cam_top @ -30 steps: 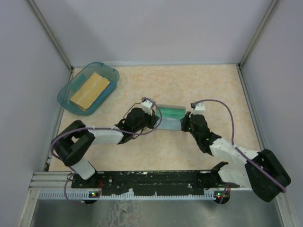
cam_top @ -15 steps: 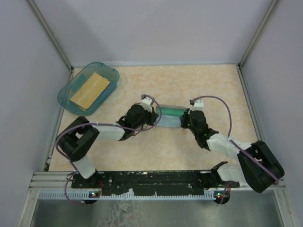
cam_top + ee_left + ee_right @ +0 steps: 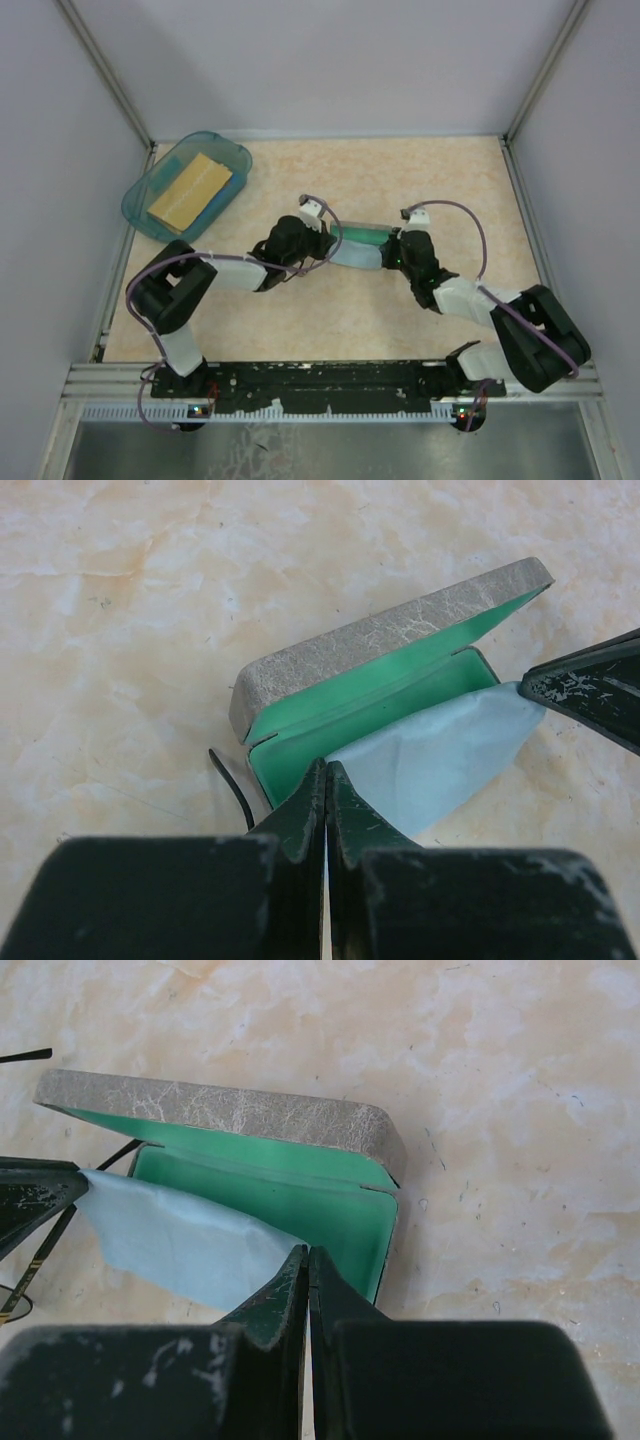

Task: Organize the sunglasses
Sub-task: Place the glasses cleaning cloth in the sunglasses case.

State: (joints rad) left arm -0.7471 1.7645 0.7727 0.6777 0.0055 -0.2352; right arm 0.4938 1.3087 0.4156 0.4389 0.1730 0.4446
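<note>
The grey case point(image 3: 390, 640) stands open with its green lining point(image 3: 300, 1210) showing, also in the top view point(image 3: 362, 238). The light blue cloth point(image 3: 440, 750) is stretched over the front of the case between both grippers. My left gripper point(image 3: 326, 780) is shut on one end of it and my right gripper point(image 3: 307, 1265) on the other end point(image 3: 180, 1240). Of the sunglasses only thin dark wire shows: a temple arm point(image 3: 232, 780) beside the case's left end, also in the right wrist view point(image 3: 45, 1245). The left arm hides most of them in the top view.
A blue-green plastic tray point(image 3: 225, 155) holding a tan block point(image 3: 190, 188) sits at the back left. Grey walls enclose the beige table point(image 3: 400, 180) on three sides. The black rail point(image 3: 320, 378) runs along the near edge.
Both arms have folded in closer to the case. The wrists have edged towards the back, carrying the cloth with them. The case has not moved.
</note>
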